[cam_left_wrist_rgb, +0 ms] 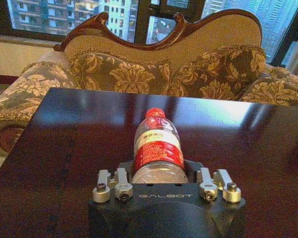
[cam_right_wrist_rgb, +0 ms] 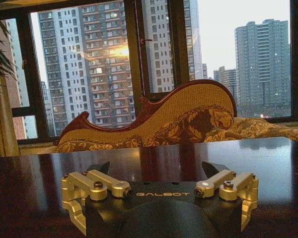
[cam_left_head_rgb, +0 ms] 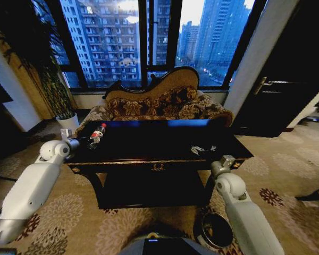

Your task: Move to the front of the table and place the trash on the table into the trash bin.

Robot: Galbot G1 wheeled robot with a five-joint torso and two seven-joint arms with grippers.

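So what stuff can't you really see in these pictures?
- The trash bin: head view, partly covered by the right arm.
- The bottle base: left wrist view, hidden inside the left pincer.
- The right pincer fingertips: dark against the tabletop, but apart.

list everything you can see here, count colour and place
table: one, glossy black with gold trim, in front of the robot
bottle: one, clear with red label and cap, on the table's left end, between the left gripper's fingers
bin: one, black, on the carpet near the table's front right leg
sofa: one, patterned brown, behind the table
plant: one, green in a white pot, left of the sofa
left gripper: around the bottle's lower half
right gripper: open, at the table's right front edge
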